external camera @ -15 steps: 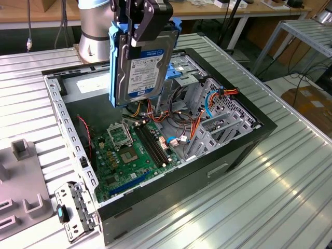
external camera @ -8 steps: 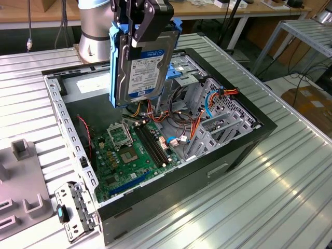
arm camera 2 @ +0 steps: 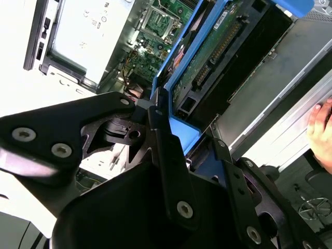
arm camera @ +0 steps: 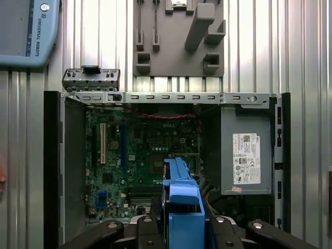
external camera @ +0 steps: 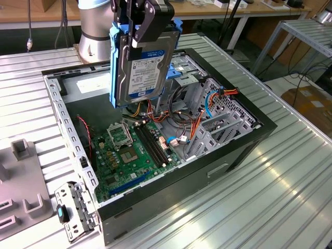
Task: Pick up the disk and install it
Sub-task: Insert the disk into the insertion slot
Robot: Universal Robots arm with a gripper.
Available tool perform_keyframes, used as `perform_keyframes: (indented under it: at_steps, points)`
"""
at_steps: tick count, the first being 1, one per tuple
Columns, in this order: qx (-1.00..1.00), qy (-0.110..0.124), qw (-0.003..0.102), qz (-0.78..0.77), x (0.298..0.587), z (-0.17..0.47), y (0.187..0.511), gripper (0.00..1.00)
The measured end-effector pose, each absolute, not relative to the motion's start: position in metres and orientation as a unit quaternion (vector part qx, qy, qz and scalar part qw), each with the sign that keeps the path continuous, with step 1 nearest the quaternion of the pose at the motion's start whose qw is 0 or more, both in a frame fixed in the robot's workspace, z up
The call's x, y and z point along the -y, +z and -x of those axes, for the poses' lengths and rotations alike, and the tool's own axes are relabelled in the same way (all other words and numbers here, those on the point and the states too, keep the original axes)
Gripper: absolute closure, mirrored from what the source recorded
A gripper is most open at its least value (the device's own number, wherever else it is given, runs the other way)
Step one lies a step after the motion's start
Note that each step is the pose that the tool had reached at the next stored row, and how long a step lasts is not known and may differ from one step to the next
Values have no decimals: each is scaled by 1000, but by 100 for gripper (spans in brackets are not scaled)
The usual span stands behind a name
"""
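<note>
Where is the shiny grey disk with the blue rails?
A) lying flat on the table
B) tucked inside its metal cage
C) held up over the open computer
C: the black jaws clamp the flat silver-grey metal disk with blue rails, holding it on edge above the open black computer case.

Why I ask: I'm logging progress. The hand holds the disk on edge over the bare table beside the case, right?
Not quite. The hand holds the disk on edge, but over the open case, above its motherboard; the exterior view shows it.
</note>
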State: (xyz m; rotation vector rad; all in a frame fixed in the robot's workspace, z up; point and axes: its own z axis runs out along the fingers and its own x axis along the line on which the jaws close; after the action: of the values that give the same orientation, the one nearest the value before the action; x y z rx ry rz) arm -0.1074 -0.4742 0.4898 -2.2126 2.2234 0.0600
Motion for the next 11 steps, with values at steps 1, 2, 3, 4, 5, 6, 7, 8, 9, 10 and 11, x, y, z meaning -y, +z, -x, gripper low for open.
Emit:
perform_keyframes:
  at_steps: [1, 2, 3, 4, 5, 6, 7, 8, 9, 10, 11]
  points:
    - [-709, 19, 2, 705, 474, 107, 490, 63]
    - [-709, 19, 2, 705, 475, 107, 490, 63]
    - [-709, 19, 2, 705, 475, 107, 490, 63]
    - [-709, 19, 2, 705, 475, 107, 490, 63]
    - [-709, 19, 2, 705, 476, 107, 490, 63]
    - [-709, 19, 2, 705, 476, 107, 490, 63]
    - [-709, 19, 2, 705, 477, 107, 490, 63]
    - [-709, 19, 2, 705, 477, 107, 490, 63]
    - [-709, 19, 2, 705, 478, 107, 490, 63]
    - [-709, 19, 2, 705, 478, 107, 490, 63]
    - [-709, 19, 2, 705, 479, 107, 490, 63]
